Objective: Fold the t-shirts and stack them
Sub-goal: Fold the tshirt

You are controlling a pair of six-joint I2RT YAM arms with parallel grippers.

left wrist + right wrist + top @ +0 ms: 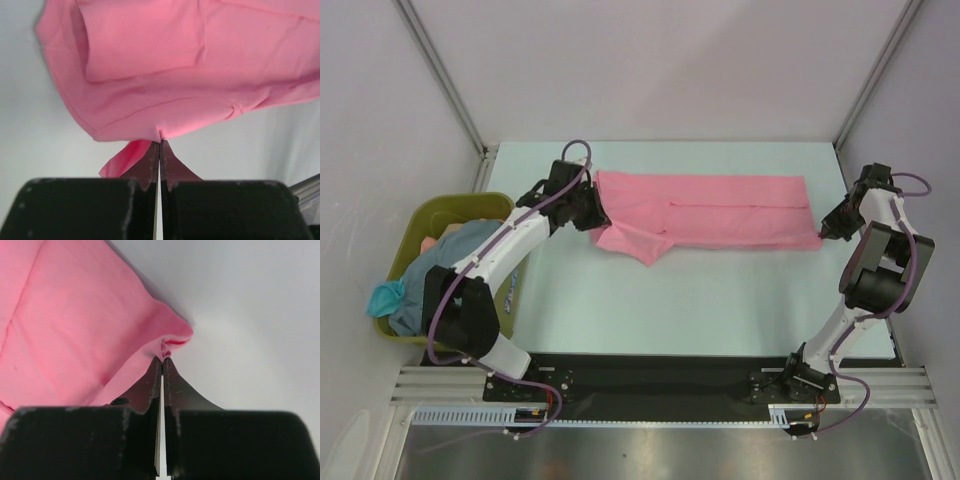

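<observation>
The pink t-shirt (pixel 720 210) lies folded into a long band across the far middle of the table. My left gripper (pixel 597 218) is shut on its left edge; the left wrist view shows the fingertips pinching the hem of the pink t-shirt (pixel 150 75). My right gripper (pixel 823 233) is shut on the band's right corner, pinched cloth of the pink t-shirt (pixel 90 325) showing in the right wrist view. A sleeve flap (pixel 635 243) hangs toward the near side at the left. Grey-blue (pixel 445 270) and teal (pixel 386 297) t-shirts are piled in the bin.
An olive-green plastic bin (pixel 460 208) stands at the table's left edge beside the left arm. The pale table (pixel 700 300) stretches in front of the pink shirt. Metal frame posts rise at the far corners.
</observation>
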